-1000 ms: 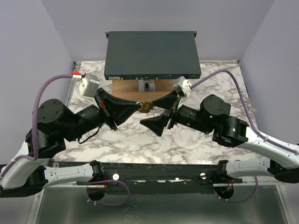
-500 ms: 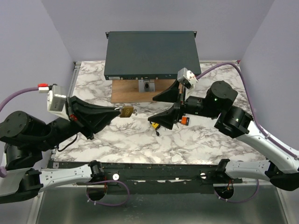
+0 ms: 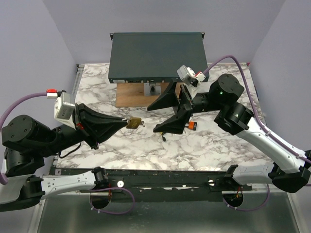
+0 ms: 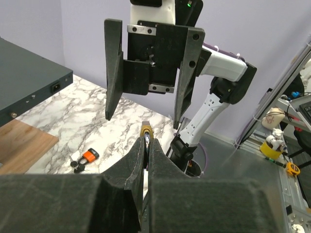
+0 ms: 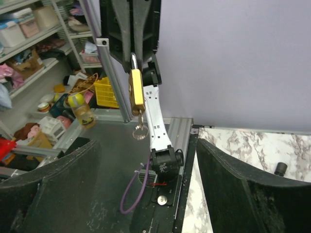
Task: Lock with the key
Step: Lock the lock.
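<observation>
The key (image 4: 90, 155) should be light and stiff, but it hangs from the brass padlock in the left gripper, so the thin blade offers little to pinch. I judge its small silvery end the best place to take it, edge to edge, being thicker and less slippery than bare metal. The silvery ring with it will likely dangle and swing as it moves, and could pull the blade off line. It is small and silvery; the blade is too small to make out. It is held in the air at the end of the padlock, and in the top view shows left of the fingers of the right gripper (image 3: 152, 119), which hangs above the table with its 2 fingers spread wide and nothing between them. The left gripper (image 3: 127, 121) is clamped on a brass padlock (image 3: 135, 123), held off the table and facing the right gripper; the right wrist view shows something small and silvery hanging below it.
</observation>
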{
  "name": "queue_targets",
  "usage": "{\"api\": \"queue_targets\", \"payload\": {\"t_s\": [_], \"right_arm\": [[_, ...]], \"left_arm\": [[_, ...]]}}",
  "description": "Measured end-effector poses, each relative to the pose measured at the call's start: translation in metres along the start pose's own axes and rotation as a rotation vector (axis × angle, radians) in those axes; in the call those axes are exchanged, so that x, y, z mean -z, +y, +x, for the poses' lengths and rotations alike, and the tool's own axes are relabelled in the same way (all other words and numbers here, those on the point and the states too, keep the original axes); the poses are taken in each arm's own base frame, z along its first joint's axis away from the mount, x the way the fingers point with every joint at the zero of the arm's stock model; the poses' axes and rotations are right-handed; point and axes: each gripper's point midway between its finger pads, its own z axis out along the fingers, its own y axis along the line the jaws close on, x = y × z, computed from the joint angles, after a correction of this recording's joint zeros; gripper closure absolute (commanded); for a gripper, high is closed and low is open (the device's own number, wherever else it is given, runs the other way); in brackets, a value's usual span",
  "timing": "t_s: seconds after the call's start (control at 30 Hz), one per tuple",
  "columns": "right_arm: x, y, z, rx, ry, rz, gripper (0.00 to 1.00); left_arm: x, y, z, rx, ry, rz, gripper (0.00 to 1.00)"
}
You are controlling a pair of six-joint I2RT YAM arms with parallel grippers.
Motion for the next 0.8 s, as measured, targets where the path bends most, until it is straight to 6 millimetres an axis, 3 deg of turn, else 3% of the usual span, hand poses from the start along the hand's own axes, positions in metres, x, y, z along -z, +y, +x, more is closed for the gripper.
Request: {"api": "queue_targets", "payload": {"t_s": [0.2, 0.37, 0.8], "right_arm": [[-0.007, 0.007, -0.011, -0.003, -0.011, -0.073, 0.35], [-0.013, 0.003, -0.004, -0.036, 0.005, -0.097, 0.4], [-0.018, 0.0, 0.004, -0.086, 0.003, -0.125, 0.42]], "left_arm": [[-0.006, -0.002, 0.006, 0.001, 0.032, 0.016, 1.0], [-0.005, -0.006, 0.002, 0.001, 0.026, 0.03, 1.0], [-0.008, -0.004, -0.003, -0.001, 0.02, 0.016, 1.0]]}}
